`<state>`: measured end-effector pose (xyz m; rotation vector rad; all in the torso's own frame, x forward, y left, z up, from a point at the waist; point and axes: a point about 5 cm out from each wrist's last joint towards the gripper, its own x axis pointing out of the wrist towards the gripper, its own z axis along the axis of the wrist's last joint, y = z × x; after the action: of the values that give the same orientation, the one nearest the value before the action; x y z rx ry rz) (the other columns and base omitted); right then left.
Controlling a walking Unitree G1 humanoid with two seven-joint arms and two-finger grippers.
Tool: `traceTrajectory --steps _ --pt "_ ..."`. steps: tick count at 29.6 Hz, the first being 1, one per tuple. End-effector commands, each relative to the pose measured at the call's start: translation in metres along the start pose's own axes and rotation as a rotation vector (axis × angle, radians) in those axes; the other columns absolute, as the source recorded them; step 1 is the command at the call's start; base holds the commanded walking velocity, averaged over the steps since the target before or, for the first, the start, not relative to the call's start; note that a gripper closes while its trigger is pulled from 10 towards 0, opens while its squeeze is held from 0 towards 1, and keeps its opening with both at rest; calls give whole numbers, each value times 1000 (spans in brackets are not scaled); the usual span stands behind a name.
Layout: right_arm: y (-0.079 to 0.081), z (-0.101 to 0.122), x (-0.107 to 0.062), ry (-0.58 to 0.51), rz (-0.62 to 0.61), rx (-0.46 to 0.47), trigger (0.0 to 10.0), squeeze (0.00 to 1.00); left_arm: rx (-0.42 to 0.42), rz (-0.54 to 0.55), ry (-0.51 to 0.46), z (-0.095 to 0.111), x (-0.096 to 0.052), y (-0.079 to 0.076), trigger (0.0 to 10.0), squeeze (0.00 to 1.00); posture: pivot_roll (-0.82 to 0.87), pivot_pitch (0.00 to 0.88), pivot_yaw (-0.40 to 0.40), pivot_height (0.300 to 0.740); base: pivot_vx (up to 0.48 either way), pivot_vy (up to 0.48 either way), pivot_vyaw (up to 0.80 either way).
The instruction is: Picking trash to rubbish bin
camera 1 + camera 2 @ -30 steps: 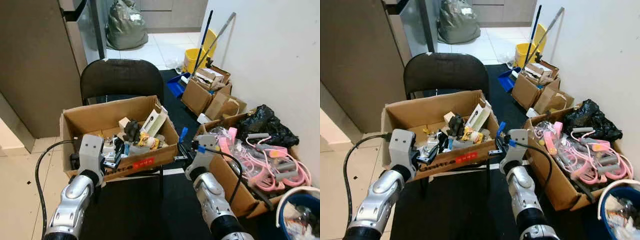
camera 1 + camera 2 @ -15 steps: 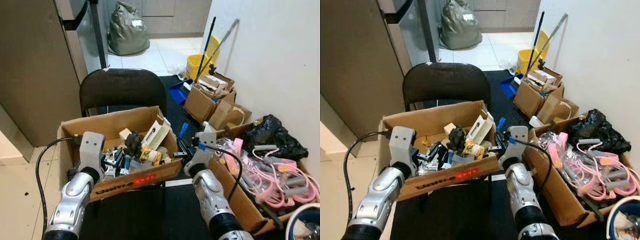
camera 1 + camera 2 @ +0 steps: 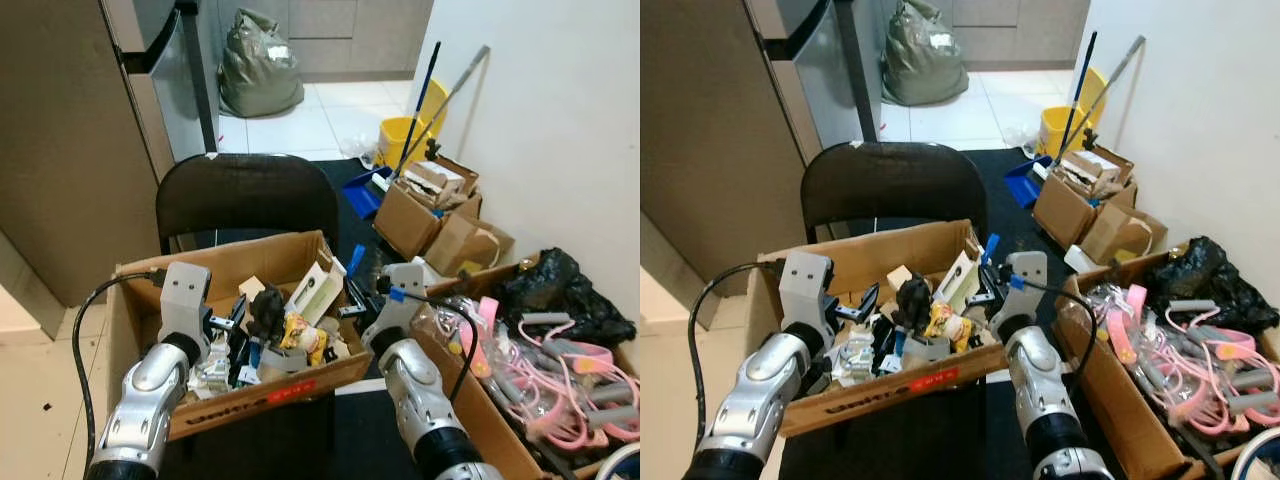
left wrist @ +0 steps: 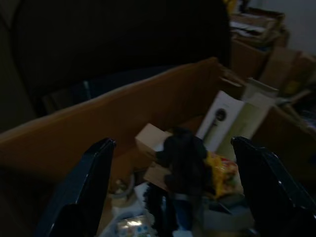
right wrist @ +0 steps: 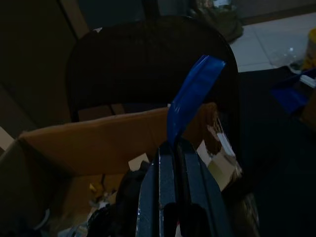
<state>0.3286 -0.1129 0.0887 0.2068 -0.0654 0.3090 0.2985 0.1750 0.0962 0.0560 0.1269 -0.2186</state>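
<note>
Blue scrap (image 5: 193, 96) sits pinched between the pressed-together fingers of the right gripper (image 3: 984, 291), sticking up past the tips, just over the right side of the cardboard box (image 3: 255, 262) on the black chair (image 3: 246, 193). Left gripper (image 3: 234, 325) spread wide, over the box clutter, holding nothing. Judgement: keep the pinch firm, carry the scrap clear of the box wall before releasing.

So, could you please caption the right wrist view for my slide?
Right gripper shut on a blue strip, above the cardboard box.
</note>
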Motion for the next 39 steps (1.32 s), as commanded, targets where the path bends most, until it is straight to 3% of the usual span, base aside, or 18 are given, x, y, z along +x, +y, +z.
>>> traceTrajectory --steps 1,22,26,29,30,31,32,33,39 --pt "-3 -3 -3 16 -3 2 10000 0 -4 -9 10 -2 -1 -1 10000 0 61 101 -5 740 285 0 0" --pt "2 -8 -6 52 46 -10 10000 0 9 -27 6 0 -3 -3 10000 0 63 104 -12 740 216 0 0" --pt "5 -8 -6 51 82 -29 10000 0 60 -152 30 0 -10 -10 10000 0 63 107 -15 740 0 0 0" --pt "10 -7 -6 53 144 -44 10000 0 113 -329 79 -2 -21 -14 10000 0 65 112 -18 740 0 0 0" --pt "10 -7 -6 53 144 -44 10000 0 113 -329 79 -2 -21 -14 10000 0 65 112 -18 740 0 0 0" --pt "16 -14 -6 108 216 -71 10000 0 118 -454 138 -6 -30 -16 10000 0 66 113 -19 740 0 0 0" --pt "16 -14 -6 108 216 -71 10000 0 118 -454 138 -6 -30 -16 10000 0 66 113 -19 740 0 0 0" --pt "22 -20 -8 159 294 -88 10000 0 106 -556 195 -11 -38 -19 10000 0 67 115 -19 740 0 0 0" --pt "32 -24 -10 188 390 -98 10000 0 92 -605 235 -13 -43 -20 10000 0 66 114 -18 740 0 0 0"
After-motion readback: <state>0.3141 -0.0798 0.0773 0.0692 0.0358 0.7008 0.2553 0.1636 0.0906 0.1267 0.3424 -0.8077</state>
